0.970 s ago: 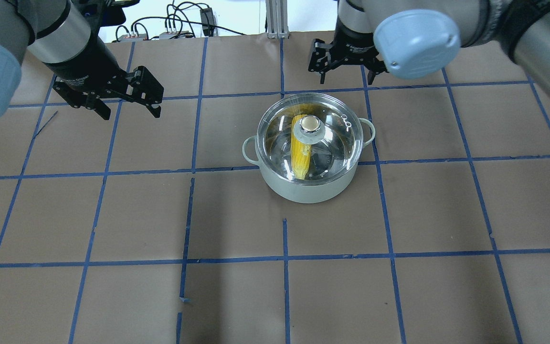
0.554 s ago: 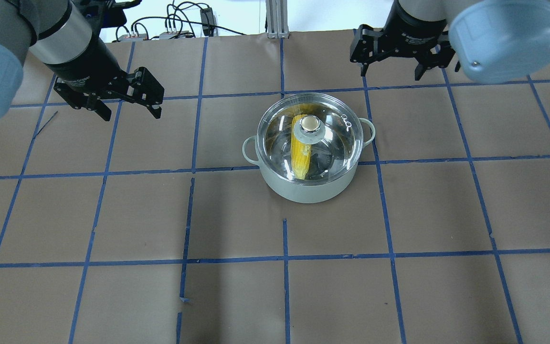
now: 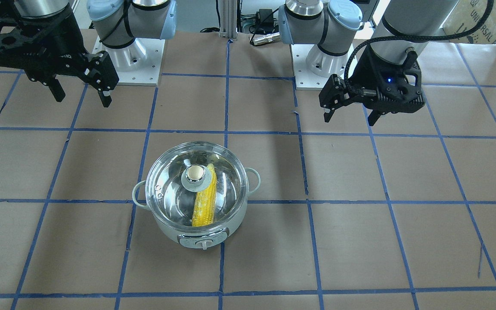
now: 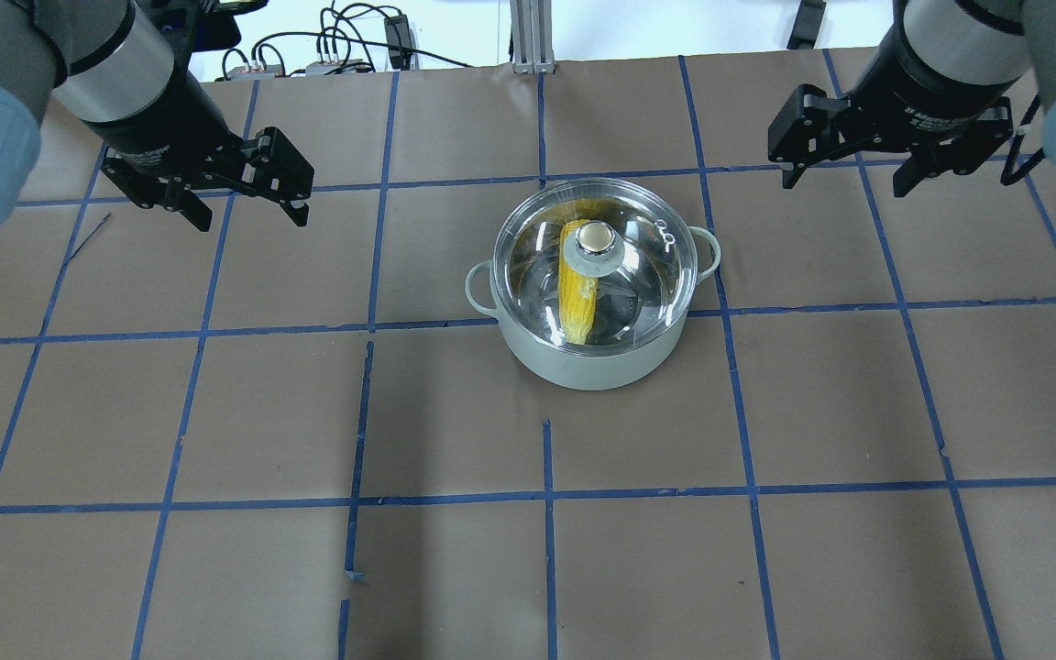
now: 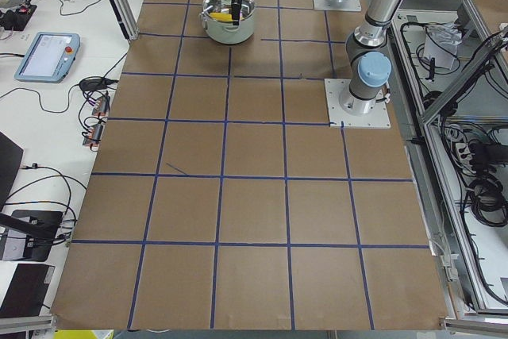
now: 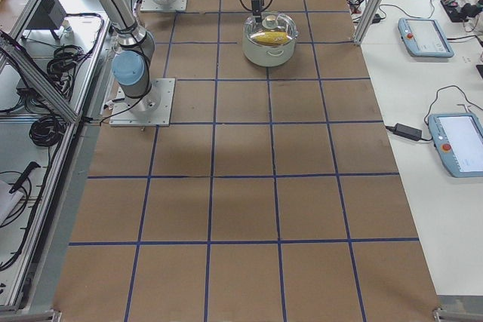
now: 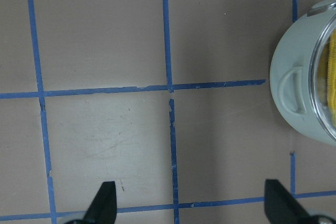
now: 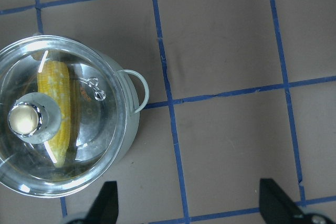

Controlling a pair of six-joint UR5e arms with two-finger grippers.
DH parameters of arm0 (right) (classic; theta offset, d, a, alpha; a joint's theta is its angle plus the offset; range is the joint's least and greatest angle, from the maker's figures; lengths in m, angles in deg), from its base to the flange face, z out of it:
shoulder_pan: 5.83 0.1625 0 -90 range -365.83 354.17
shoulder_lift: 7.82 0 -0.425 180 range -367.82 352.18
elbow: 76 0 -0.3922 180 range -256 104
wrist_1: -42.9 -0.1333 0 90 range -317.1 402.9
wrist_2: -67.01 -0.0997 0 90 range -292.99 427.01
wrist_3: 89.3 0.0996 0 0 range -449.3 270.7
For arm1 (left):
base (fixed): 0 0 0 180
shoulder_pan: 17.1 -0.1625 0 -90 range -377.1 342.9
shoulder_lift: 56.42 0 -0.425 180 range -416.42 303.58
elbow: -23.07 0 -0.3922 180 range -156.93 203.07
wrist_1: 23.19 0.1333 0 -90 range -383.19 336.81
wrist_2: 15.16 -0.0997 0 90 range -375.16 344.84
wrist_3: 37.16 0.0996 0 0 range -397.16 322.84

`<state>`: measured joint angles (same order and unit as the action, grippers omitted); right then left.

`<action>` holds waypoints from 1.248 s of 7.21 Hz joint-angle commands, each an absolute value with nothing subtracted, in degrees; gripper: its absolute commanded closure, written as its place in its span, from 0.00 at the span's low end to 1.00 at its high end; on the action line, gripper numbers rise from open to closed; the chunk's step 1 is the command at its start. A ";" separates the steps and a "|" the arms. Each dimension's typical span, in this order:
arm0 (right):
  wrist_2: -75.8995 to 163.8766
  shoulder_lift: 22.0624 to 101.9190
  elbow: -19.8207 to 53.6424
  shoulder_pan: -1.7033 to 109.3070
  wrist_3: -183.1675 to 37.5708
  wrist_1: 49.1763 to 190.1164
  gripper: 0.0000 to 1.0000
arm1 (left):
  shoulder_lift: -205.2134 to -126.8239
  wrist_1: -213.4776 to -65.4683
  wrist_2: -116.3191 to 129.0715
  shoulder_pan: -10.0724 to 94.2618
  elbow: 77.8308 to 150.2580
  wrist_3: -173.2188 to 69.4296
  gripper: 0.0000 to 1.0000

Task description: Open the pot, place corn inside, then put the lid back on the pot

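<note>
My right fingers [image 4: 789,170] had swung to the upper right, spread empty like my left fingers [image 4: 297,203]; corn [image 4: 577,293] lay in the pot [image 4: 574,368], lid [image 4: 597,246] on, seemingly finished.

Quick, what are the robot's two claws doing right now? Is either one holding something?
Left gripper: open, holding nothing.
Right gripper: open, holding nothing.

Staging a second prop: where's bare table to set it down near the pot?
The table's middle holds only the pot, lid on, corn inside. Widest free stretch: the rows away from its control panel, toward the robot's bases. Squares either side are bare too, but the left gripper and right gripper hang open above them.
</note>
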<state>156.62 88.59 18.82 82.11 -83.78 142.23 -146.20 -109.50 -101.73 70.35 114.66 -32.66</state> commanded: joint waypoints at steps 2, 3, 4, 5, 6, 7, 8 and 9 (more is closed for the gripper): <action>157.36 88.78 19.46 81.71 -85.17 144.58 0.01 | -146.25 -109.50 -101.64 70.35 114.66 -32.59 0.01; 157.36 88.43 19.89 82.06 -85.17 145.20 0.00 | -146.34 -109.50 -101.64 70.26 114.66 -32.59 0.01; 157.19 88.25 19.81 81.36 -85.43 144.51 0.00 | -146.34 -109.50 -101.64 70.35 114.57 -32.59 0.01; 157.19 87.99 19.28 80.31 -85.69 141.46 0.00 | -146.51 -109.50 -101.64 70.35 114.57 -32.59 0.01; 157.10 87.55 19.80 80.48 -85.61 140.12 0.00 | -146.51 -109.50 -101.73 70.35 114.57 -32.59 0.00; 156.75 87.63 19.98 80.57 -85.52 137.24 0.00 | -146.43 -109.68 -101.73 70.35 114.57 -32.59 0.00; 156.57 87.63 19.72 80.74 -85.61 136.60 0.00 | -146.25 -110.03 -101.73 70.35 114.57 -32.59 0.00; 156.66 87.63 19.72 81.26 -85.78 136.50 0.00 | -146.25 -110.03 -101.73 70.35 114.66 -32.59 0.00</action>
